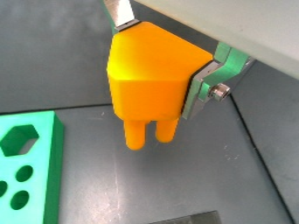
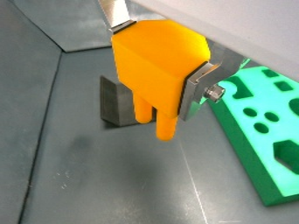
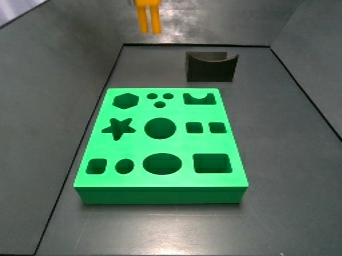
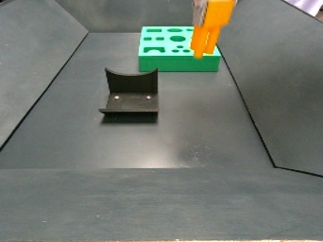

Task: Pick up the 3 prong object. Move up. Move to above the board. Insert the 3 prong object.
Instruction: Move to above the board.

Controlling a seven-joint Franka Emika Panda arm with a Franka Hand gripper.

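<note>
- The gripper (image 1: 163, 61) is carrying the 3 prong object (image 1: 149, 74) in the air, clear of the floor; in both wrist views its prongs are hanging free with dark floor under them.
- The fingers are pinching the orange body from opposite sides: one silver finger (image 1: 205, 83) is pressing its side face, and the opposite plate is showing at the upper edge.
- The object is sitting upright between the plates, its body filling the gap and its prongs projecting below the fingertips.
- Judgement on progress: pick-up and lift are looking complete; travel to above the board (image 3: 163, 145) is appearing unfinished.
- In a side view the object (image 3: 147, 16) is hanging beyond the board's far edge, not over its cutouts; the fixture (image 3: 210, 66) is standing near the floor's far right corner.
- Remaining, by judgement: centring over the three small holes (image 3: 160, 98), then lowering the prongs in.
</note>
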